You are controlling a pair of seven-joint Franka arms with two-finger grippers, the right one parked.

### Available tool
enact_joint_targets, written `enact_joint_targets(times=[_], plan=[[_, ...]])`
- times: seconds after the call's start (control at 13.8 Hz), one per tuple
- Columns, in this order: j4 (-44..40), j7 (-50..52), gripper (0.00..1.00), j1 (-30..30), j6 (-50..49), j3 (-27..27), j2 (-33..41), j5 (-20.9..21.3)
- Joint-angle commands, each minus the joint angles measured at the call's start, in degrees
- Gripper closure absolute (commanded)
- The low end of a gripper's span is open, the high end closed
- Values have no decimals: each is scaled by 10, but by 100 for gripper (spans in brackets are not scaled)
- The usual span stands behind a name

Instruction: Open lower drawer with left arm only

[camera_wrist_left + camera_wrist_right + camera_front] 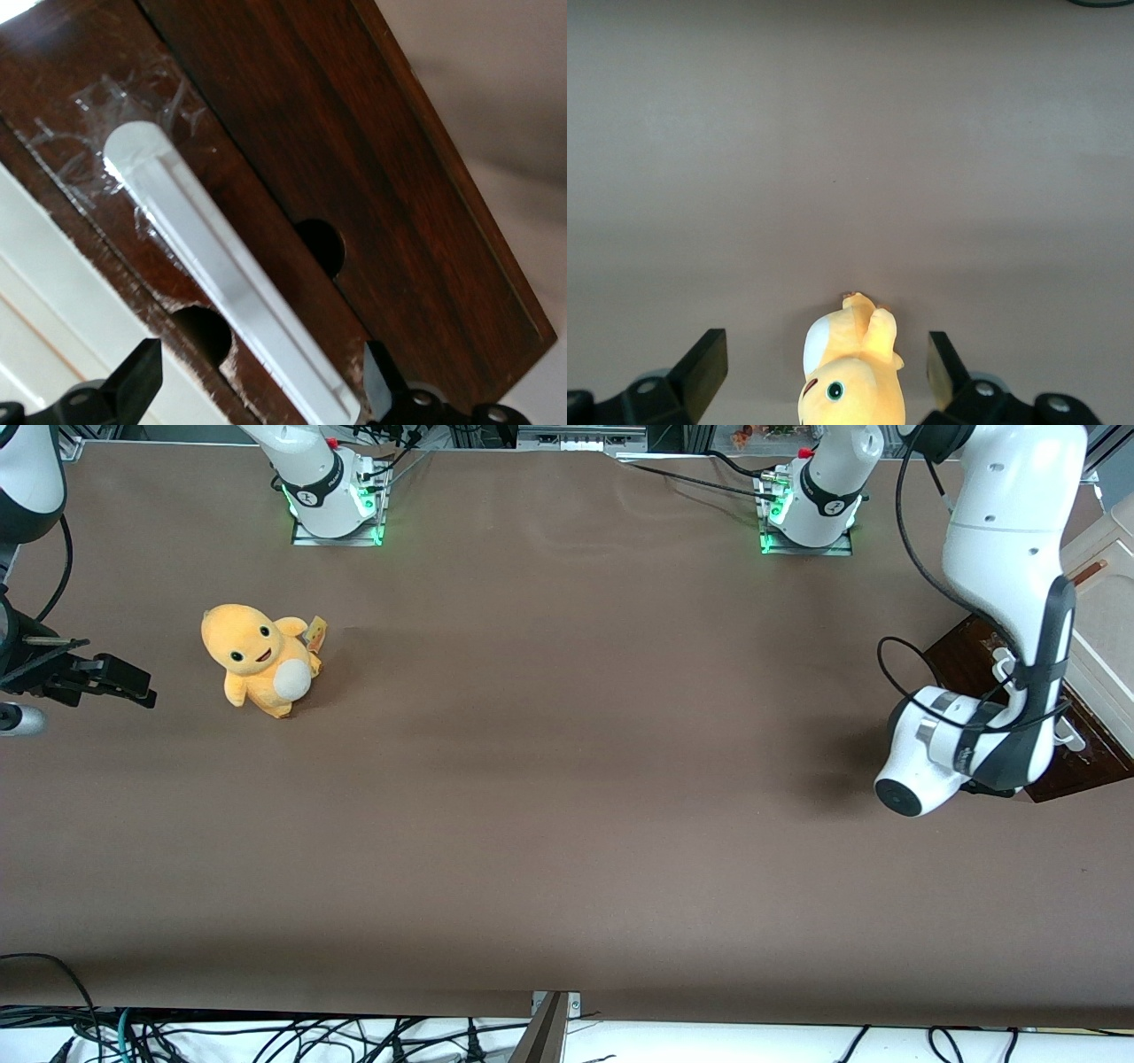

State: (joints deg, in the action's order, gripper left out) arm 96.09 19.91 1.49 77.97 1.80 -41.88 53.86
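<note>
The brown surface (549, 797) fills most of the front view. At its right edge the left arm (1010, 558) bends down over the lower drawer (1076, 748), whose dark brown front sits in the middle right of the frame, below a cream panel (1103, 615). The claw (257, 390) is spread, its fingers (133, 376) on either side of the white bar handle (221, 266) without touching it. In the left middle of the front view stands an orange plush toy (261, 660), well apart from the drawer.
</note>
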Motion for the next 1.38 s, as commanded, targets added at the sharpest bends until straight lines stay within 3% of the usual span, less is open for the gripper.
enact_joint_targets(times=[0.0,0.15,0.22,0.44,0.51,0.58,0.87,1.31], plan=[[-21,7,0,1,-17,0,-25,30],[-21,8,3,1,-17,0,-34,36],[-21,14,14,0,-17,0,-35,36],[-21,17,59,0,-22,3,-42,56],[-21,15,72,0,-24,3,-44,57],[-21,14,78,1,-24,3,-44,63],[-41,13,86,12,-36,2,-57,65],[-76,13,87,39,-62,0,-80,54]])
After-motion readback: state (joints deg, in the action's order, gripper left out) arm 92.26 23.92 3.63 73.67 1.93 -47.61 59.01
